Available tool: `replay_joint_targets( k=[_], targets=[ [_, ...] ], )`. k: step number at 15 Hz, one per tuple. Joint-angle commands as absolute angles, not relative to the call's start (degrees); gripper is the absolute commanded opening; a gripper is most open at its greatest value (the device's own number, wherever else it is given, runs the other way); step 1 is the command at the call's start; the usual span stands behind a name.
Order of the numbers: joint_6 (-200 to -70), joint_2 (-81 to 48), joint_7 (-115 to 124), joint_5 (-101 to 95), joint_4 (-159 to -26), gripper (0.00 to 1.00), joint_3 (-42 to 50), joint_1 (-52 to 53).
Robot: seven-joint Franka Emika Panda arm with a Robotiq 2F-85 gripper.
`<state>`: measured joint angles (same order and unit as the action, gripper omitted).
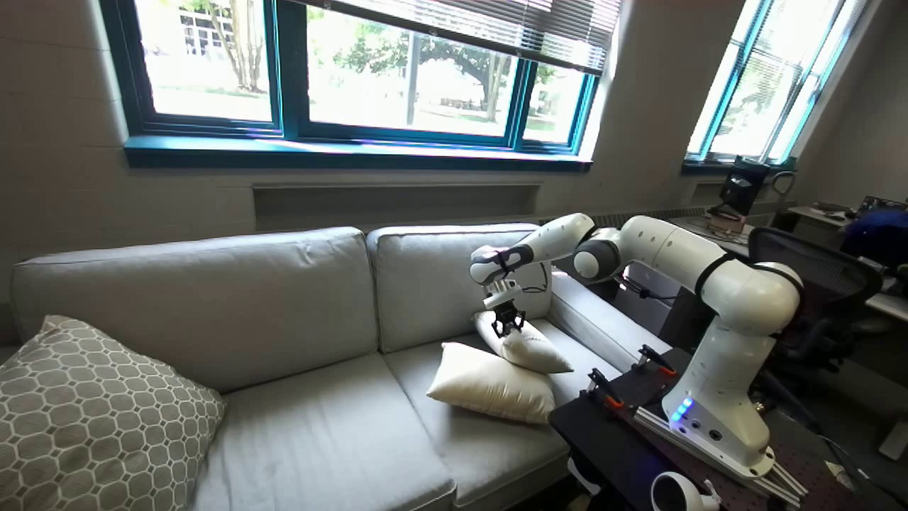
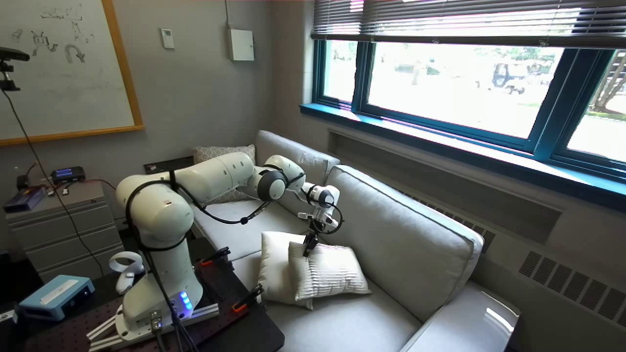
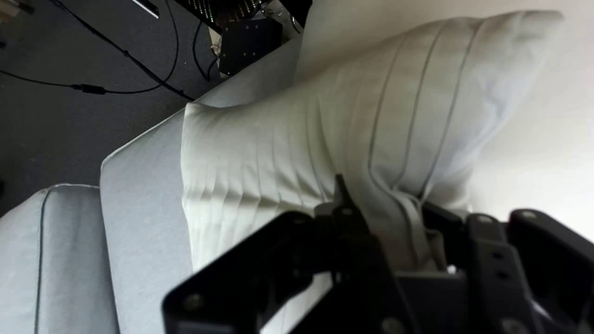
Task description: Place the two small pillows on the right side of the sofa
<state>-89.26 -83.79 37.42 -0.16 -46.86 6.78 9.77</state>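
In an exterior view, the pleated pillow (image 1: pixel 537 353) and the other pillow (image 1: pixel 489 387), the 2 to be placed, rest on the right half of the grey sofa (image 1: pixel 305 447), the pleated pillow on the far side and touching its partner. The pincer (image 1: pixel 508 329) reaches down onto it. A patterned cushion (image 1: pixel 106 419) fills the left end, and a blue-framed window (image 1: pixel 292 71) stands behind the sofa.

In an exterior view, the pleated pillow partly covers the other pillow on its left; the sofa ends at near right in a padded arm (image 2: pixel 452 327). The robot arm (image 2: pixel 210 173) stands on a black bench (image 2: pixel 259 335) at near left, with a drawer cabinet (image 2: pixel 49 230) and a whiteboard (image 2: pixel 63 93) farther off.

In the wrist view, the pincer is clamped on the pleated pillow, cloth bunched between the 2 fingers (image 3: pixel 348 218). The step in hand looks like gripping that pillow to settle its place; the next move probably calls for a small lift towards the padded arm, without dragging the other pillow, then a release. Dark floor (image 3: pixel 69 139) and a cable (image 3: pixel 126 53) show at far left.
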Motion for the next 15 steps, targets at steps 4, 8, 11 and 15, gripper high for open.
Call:
replay_joint_targets(
  k=[4, 8, 11, 15],
  targets=[
    [-93.24, -78.65, 42.99, 1.15, -49.72, 0.0, 9.69, 6.16],
    [-103.15, -71.48, 43.49, 5.38, -61.21, 0.02, 10.41, 0.65],
    [-111.24, -67.19, 42.27, 9.42, -69.8, 0.02, 10.55, -4.04],
    [-123.62, -61.69, 39.52, 15.46, -81.9, 0.02, 10.44, -9.79]
  ],
)
